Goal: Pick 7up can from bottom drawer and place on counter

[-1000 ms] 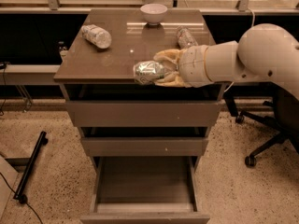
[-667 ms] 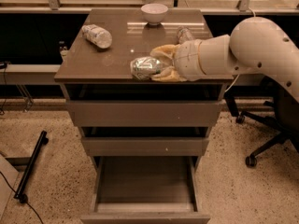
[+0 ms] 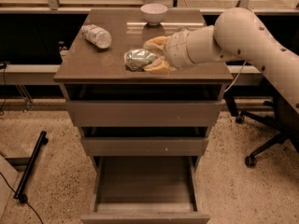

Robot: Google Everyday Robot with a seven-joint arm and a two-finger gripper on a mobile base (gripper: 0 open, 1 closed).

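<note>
One 7up can (image 3: 138, 59), held tight in the pincer (image 3: 150, 57), sticks out toward 9 o'clock (lying sideways) just over the bench (image 3: 93, 63).

Pincer (image 3: 149, 56) carried 7up can (image 3: 138, 59) farther inward over counter (image 3: 105, 65).

We read no text, number or sign anywhere. The small pale green and white soda can (image 3: 138, 59) has a printed pattern, but we make out no letters or brand on it. It sits sideways over the glossy grey-brown counter (image 3: 93, 64), clasped between the tan fingers of the gripper (image 3: 148, 56). The wrapper on the clear crinkled plastic bottle (image 3: 96, 35) is unreadable to us too.
</note>
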